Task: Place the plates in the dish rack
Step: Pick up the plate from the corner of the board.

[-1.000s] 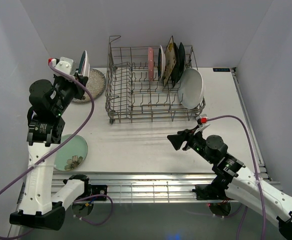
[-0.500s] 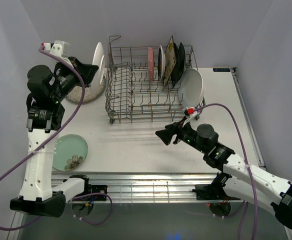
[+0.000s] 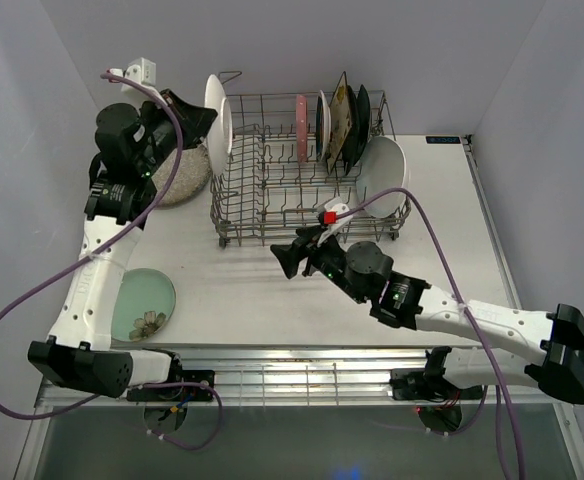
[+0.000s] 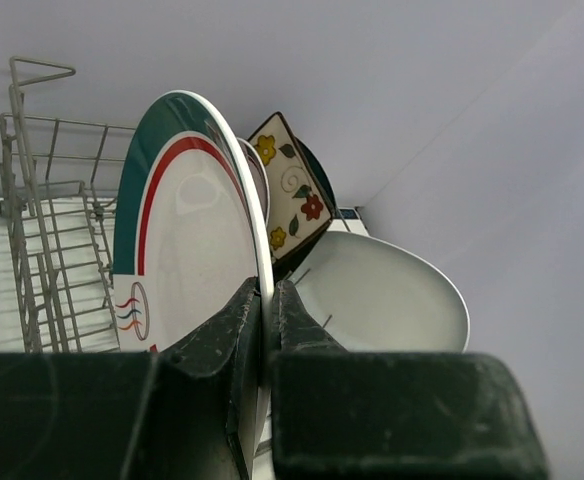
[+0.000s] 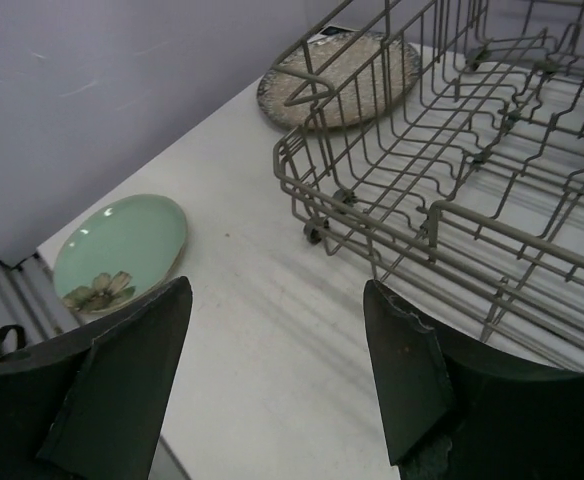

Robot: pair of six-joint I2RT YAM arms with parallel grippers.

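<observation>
Steel rack (image 3: 302, 225) part loaded.
Several plates (image 3: 337, 125) stand at its 3 o'clock end; left gripper (image 4: 269, 310) pinches a teal-rimmed plate (image 4: 187, 250) at 9 o'clock; right gripper (image 3: 290, 256) spread, empty; speckled plate (image 3: 182, 175) and green plate (image 3: 142, 300) lie unloaded.

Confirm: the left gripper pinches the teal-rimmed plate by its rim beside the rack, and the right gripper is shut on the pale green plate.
Wrong on the right gripper: the right wrist view shows it open and empty, the pale green plate flat on the table. The left gripper does pinch the teal-rimmed plate beside the rack.
</observation>
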